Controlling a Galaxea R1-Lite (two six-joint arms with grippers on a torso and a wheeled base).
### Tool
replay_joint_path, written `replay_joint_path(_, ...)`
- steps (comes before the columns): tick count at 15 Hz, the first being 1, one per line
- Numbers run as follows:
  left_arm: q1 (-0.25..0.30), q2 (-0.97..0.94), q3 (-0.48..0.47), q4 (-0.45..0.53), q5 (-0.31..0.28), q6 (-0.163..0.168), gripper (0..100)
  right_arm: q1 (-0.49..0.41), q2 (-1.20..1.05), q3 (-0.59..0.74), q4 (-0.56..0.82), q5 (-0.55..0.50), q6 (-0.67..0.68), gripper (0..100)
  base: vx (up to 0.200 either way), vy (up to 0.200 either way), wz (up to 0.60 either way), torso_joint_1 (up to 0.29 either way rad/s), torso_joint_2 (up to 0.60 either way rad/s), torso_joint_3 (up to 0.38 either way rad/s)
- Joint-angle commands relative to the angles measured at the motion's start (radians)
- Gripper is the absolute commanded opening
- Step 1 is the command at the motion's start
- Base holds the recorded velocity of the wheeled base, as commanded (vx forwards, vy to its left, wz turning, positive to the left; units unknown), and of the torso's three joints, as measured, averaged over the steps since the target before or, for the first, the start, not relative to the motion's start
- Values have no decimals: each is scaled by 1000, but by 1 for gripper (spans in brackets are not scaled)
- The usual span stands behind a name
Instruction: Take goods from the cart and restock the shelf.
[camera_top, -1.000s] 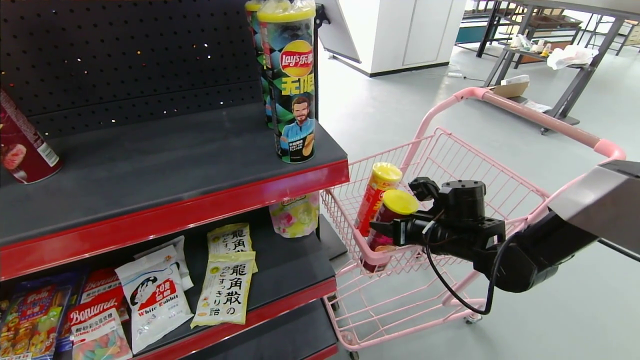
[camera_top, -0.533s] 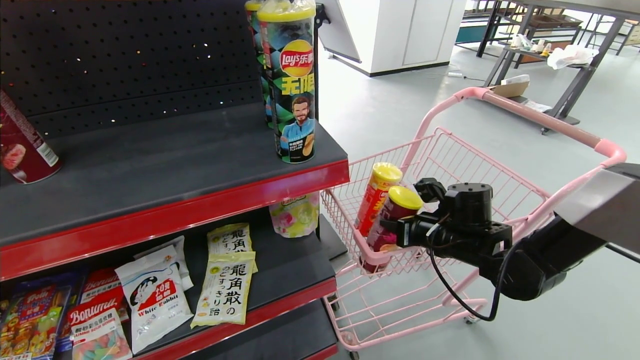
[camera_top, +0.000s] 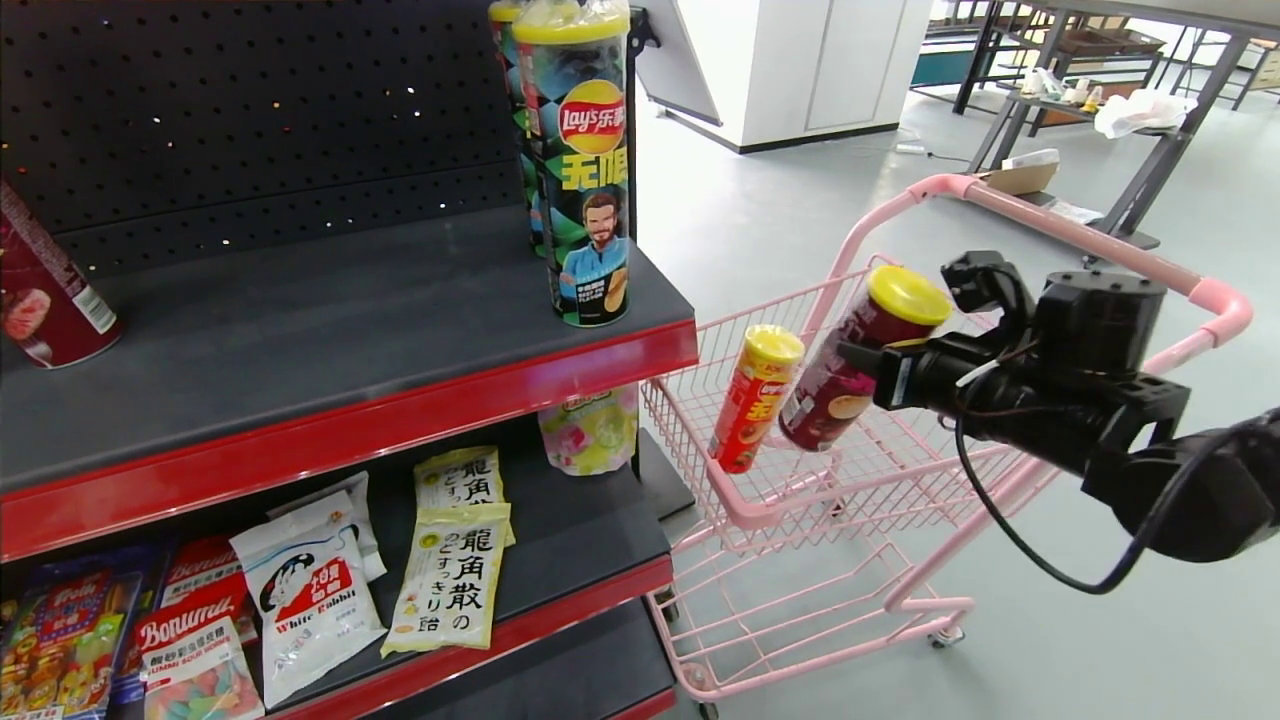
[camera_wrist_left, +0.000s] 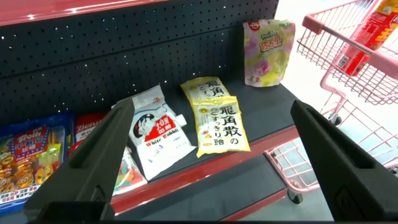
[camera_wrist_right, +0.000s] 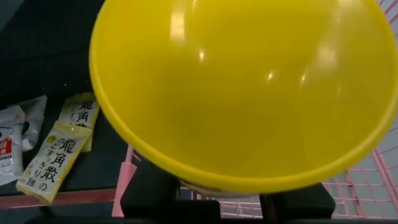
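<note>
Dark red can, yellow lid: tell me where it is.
Head view, robot's right side: the dark red can is held tilted in the right gripper over the pink cart, beside the orange can.

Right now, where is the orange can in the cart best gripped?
Grip the orange can on its upper body, just under the yellow lid, coming down through the open top of the cart: it stands tilted in a corner, wire walls hemming its base.

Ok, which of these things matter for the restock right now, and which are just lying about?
In the job: dark red can in the right gripper; orange can in the pink cart; top shelf.
Lying about: green can standing on that shelf; red can at its left end; sweet packets below.
</note>
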Motion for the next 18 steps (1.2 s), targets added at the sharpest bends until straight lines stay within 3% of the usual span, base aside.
replay_joint_path(1, 0, 1, 0, 0, -1, 0, 100, -31, -245, -78, 204, -1, -30, 0, 0, 0, 0, 0, 0, 0)
replay_joint_path(3, 0, 1, 0, 0, -1, 0, 100, -17, -440, -127, 490, -44, -52, 0, 0, 0, 0, 0, 0, 0)
replay_joint_path(5, 0, 1, 0, 0, -1, 0, 100, 26, -651, -67, 772, -104, -66, 0, 0, 0, 0, 0, 0, 0)
replay_joint_path(6, 0, 1, 0, 0, 0, 0, 100, 31, -676, -58, 798, -107, -66, 0, 0, 0, 0, 0, 0, 0)
replay_joint_path(7, 0, 1, 0, 0, -1, -1, 100, 35, -828, 46, 910, -113, -66, 0, 0, 0, 0, 0, 0, 0)
replay_joint_path(13, 0, 1, 0, 0, -1, 0, 100, -25, -1026, 189, 933, -159, -126, 0, 0, 0, 0, 0, 0, 0)
replay_joint_path(18, 0, 1, 0, 0, -1, 0, 100, -29, -1024, 177, 942, -152, -132, 0, 0, 0, 0, 60, -166, -107)
